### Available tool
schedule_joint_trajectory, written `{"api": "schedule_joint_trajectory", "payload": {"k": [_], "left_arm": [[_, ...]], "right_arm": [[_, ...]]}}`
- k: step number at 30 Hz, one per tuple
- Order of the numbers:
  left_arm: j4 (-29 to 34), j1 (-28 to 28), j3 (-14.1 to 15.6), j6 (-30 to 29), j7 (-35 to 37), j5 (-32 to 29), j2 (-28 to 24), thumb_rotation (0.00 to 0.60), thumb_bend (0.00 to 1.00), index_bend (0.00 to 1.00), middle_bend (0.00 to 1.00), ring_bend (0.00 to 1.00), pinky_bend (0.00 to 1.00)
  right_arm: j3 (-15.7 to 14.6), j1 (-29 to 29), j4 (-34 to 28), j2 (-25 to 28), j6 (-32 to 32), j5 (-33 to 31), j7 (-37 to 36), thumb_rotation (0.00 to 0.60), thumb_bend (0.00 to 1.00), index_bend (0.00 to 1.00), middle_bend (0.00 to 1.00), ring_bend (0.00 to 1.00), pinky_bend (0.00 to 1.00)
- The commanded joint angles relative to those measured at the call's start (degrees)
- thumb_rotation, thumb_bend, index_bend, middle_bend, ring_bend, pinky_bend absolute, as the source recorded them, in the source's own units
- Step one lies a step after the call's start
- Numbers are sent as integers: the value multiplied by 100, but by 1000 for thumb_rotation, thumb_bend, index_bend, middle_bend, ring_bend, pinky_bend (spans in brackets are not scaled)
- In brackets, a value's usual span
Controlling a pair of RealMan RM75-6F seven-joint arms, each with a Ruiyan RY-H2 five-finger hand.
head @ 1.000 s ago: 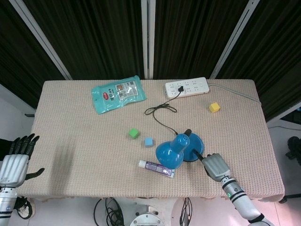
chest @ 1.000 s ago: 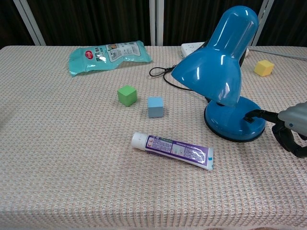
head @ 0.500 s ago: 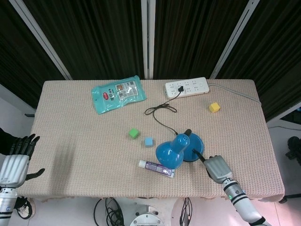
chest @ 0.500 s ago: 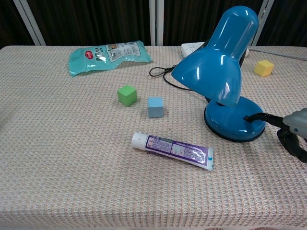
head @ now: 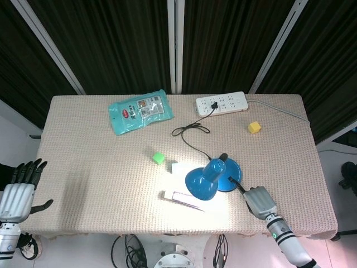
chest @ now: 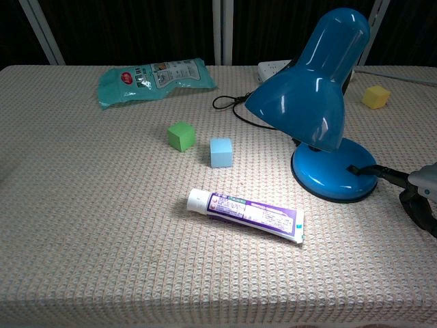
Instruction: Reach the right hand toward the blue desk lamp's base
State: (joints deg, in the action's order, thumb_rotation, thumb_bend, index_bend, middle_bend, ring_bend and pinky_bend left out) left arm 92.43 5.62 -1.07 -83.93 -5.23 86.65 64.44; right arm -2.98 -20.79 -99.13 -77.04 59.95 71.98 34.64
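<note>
Right hand (head: 259, 201) by the blue lamp, and the lamp is now on.
The right hand lies low on the table (head: 83, 145), one dark finger touching the lamp base (chest: 332, 179) just in front of it; it holds nothing, other fingers curled. The left hand (head: 18, 188) waits far off, open. One lamp, one tube (chest: 246, 214), three blocks. The light has come on, and the right hand has slid back a little.

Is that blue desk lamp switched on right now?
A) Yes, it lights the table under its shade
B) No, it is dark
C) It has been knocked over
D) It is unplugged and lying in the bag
A: a bright patch lies on the table under the blue desk lamp, washing out the toothpaste tube and the light blue cube.
</note>
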Motion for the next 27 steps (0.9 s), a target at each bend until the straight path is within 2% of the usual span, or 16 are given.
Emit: {"api": "schedule_joint_trajectory", "payload": {"k": [1, 6, 7, 9, 11, 12, 14, 16, 17, 20, 27], "left_arm": [[7, -5, 0, -8, 3, -2, -4, 600, 103, 0, 7, 0, 0], [13, -12, -3, -23, 23, 0, -18, 600, 103, 0, 7, 0, 0], [10, -11, -4, -21, 23, -2, -17, 600, 103, 0, 7, 0, 0], [9, -3, -7, -9, 15, -4, -14, 600, 103, 0, 7, 0, 0], [7, 4, 4, 11, -6, 1, -4, 600, 103, 0, 6, 0, 0], [14, 4, 8, 13, -14, 5, -3, 600, 103, 0, 6, 0, 0], [30, 1, 10, 2, -24, 14, -5, 600, 103, 0, 7, 0, 0], [49, 1, 21, 0, -34, 36, -22, 600, 103, 0, 6, 0, 0], [70, 8, 44, 32, -14, 55, -51, 600, 103, 0, 6, 0, 0], [100, 27, 91, 118, 41, 75, -107, 600, 104, 0, 5, 0, 0], [102, 2, 76, -13, 51, 155, -105, 600, 104, 0, 0, 0, 0]], "right_arm": [[53, 53, -46, 48, 270, 285, -228, 600, 826, 0, 571, 495, 545], [180, 341, -29, 303, 1272, 1092, -880, 600, 738, 0, 563, 489, 545], [207, 409, 7, 353, 1475, 1212, -1016, 600, 690, 0, 560, 486, 542], [286, 542, 117, 429, 1892, 1444, -1365, 600, 498, 0, 525, 472, 517], [413, 706, 356, 472, 2407, 1631, -1559, 600, 299, 0, 412, 378, 427], [423, 767, 417, 516, 2494, 1617, -1522, 600, 177, 0, 280, 255, 326], [430, 869, 338, 658, 2495, 1417, -1346, 600, 41, 0, 70, 64, 127], [496, 967, 99, 860, 2422, 1003, -1118, 600, 0, 0, 0, 0, 12], [536, 1000, 23, 924, 2413, 857, -1062, 600, 0, 0, 0, 0, 1], [594, 1076, 20, 935, 2521, 763, -934, 600, 0, 0, 0, 0, 0], [649, 1116, 144, 928, 2587, 943, -1276, 600, 0, 0, 0, 0, 0]]}}
